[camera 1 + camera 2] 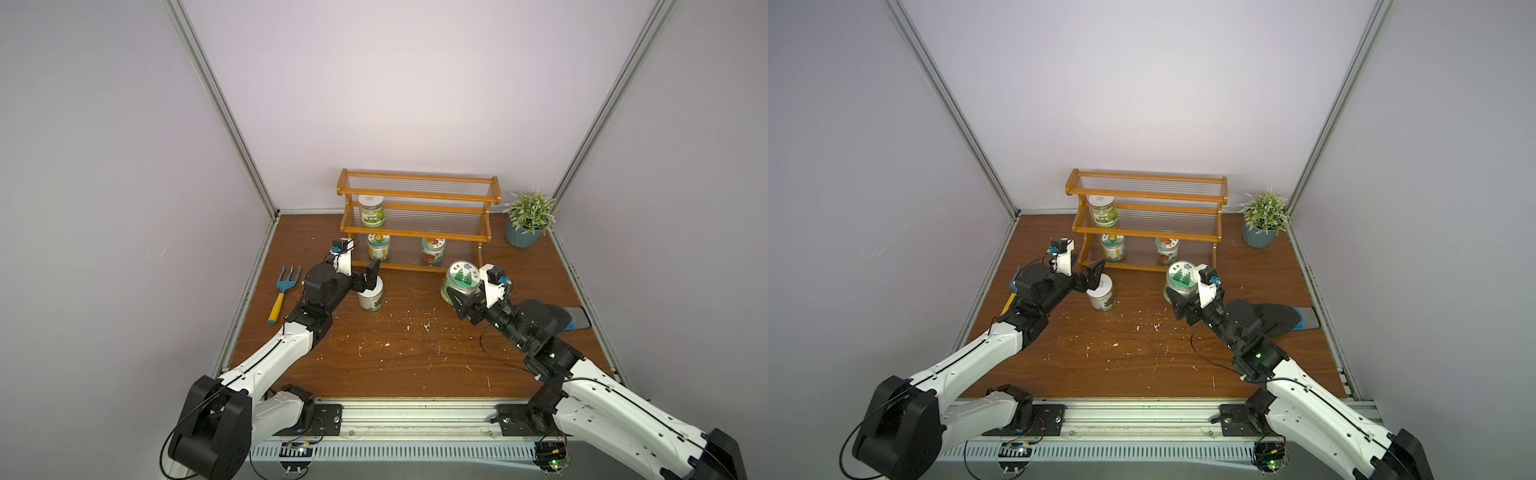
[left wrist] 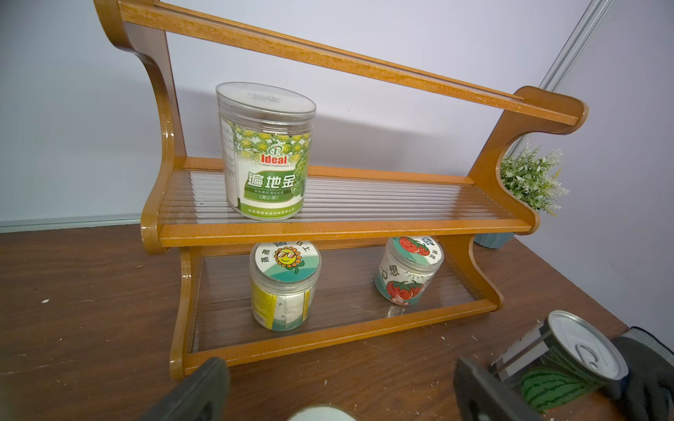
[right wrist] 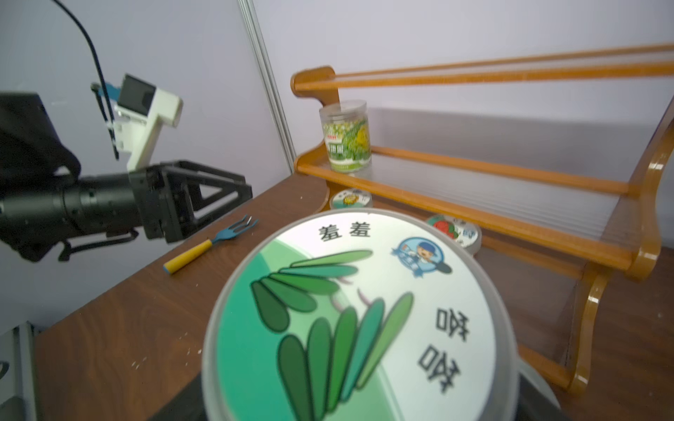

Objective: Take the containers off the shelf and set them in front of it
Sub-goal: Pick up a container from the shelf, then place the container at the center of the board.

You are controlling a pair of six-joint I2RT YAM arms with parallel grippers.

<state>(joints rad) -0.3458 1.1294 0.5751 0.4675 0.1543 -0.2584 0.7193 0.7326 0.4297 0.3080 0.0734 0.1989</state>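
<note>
I've got the right gripper [image 1: 459, 292] clamped on the leaf jar [image 1: 464, 275]. It's tilted and looks off the worktop [image 1: 407, 357], before the shelf's [image 1: 415, 230] right end, but set-down is nearer the front, clear of the watermelon tin. Left gripper [image 1: 371, 277] gapes over the upright white can [image 1: 371, 298]. Only the left wrist view shows the watermelon tin [image 2: 547, 386], upright, to the left of a glove [image 2: 642, 368].
</note>
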